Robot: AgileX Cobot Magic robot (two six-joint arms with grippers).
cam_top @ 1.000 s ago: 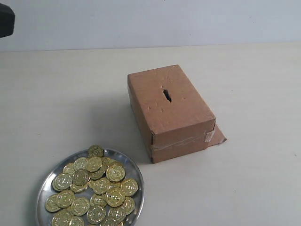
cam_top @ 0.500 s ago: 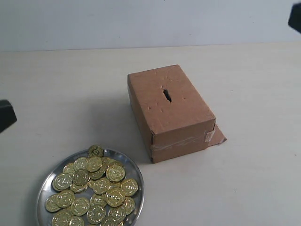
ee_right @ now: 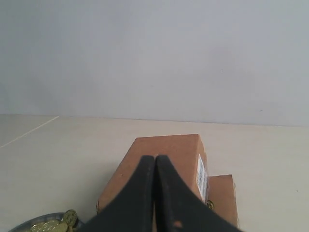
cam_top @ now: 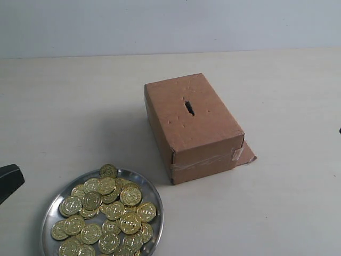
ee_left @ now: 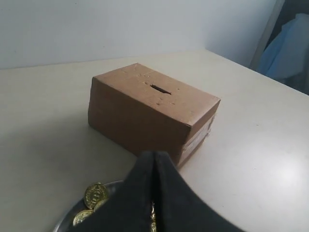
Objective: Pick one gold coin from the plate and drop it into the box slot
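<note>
Step in hand: bring the left gripper (cam_top: pixel 9 182) over the coins. Its jaws are clenched on nothing, so release them before you descend.

The plate (cam_top: pixel 53 208) lies directly beneath and just ahead of these jaws, heaped with gold coins (cam_top: pixel 109 213) that overlap one another. Choose a coin on top of the heap and pinch it across its edges. A flat coin against the metal is likely to slip. Keep the jaw tips inside the raised rim to avoid tipping the plate.

Beyond the jaws stands the box (cam_top: pixel 197 133), apart from the plate, with bare table (cam_top: pixel 287 202) between them. The box slot (cam_top: pixel 189 107) sits mid-top and appears coin-wide, so align the coin lengthwise.

A cardboard flap (cam_top: pixel 248 156) projects at the base. The right gripper (ee_right: pixel 155 162) hangs short of the box, jaws clenched and empty.
</note>
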